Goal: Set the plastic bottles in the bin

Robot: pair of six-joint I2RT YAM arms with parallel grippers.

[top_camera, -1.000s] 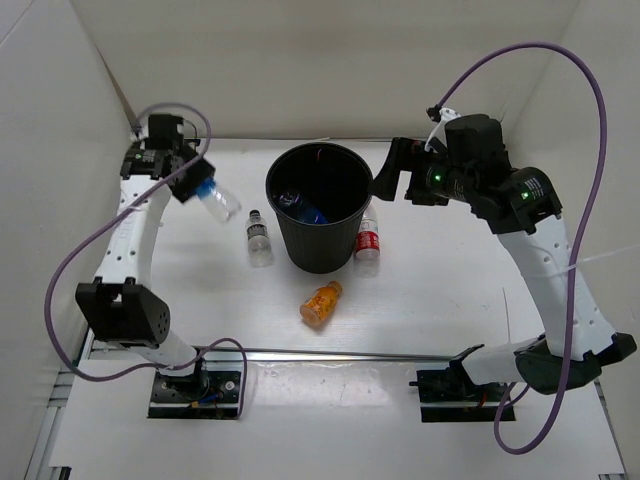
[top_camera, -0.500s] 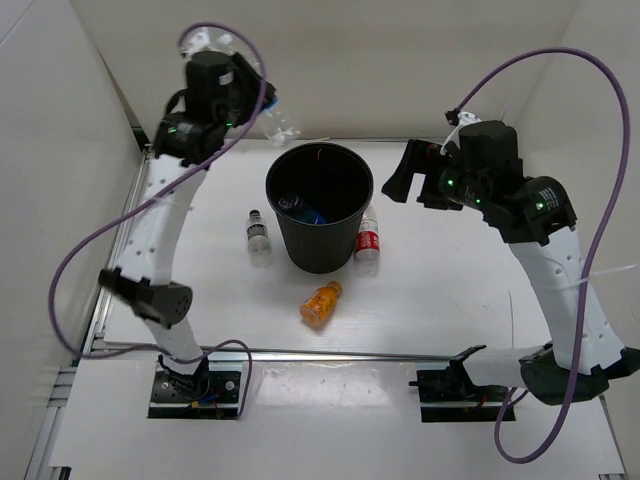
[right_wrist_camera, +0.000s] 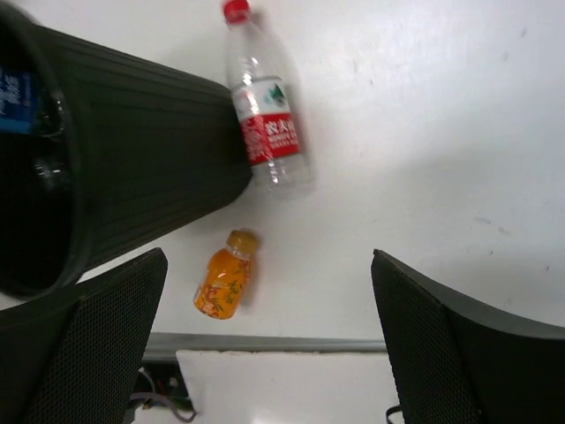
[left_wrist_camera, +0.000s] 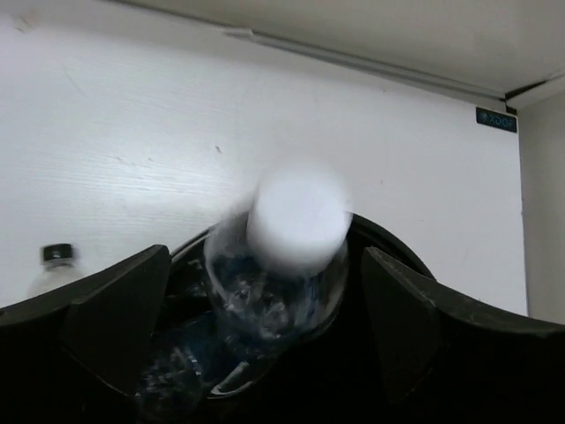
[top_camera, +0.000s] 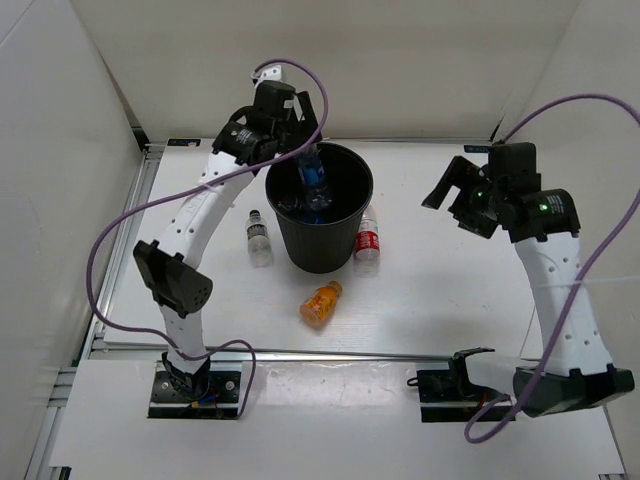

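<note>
Clear plastic at the mouth of the bin: the drop step is judged to be in hand.
The left end effector point(top_camera: 300, 150) is held over the far rim of the bin point(top_camera: 320, 252) with its jaws spread wide and nothing clamped; a blue-labelled bottle point(top_camera: 314, 183) is seen blurred just below it, cap up, inside the rim and apparently free of the fingers. The right end effector point(top_camera: 448, 190) is likewise wide open and empty, well to the right of the bin. Three bottles are left on the bench point(top_camera: 440, 290): a black-capped bottle point(top_camera: 259, 238) left of the bin, a red-labelled bottle point(top_camera: 367, 240) against its right wall, and an orange bottle point(top_camera: 322, 303) nearer the bases. A pick is called for next; the red-labelled bottle seems nearest the right arm.
</note>
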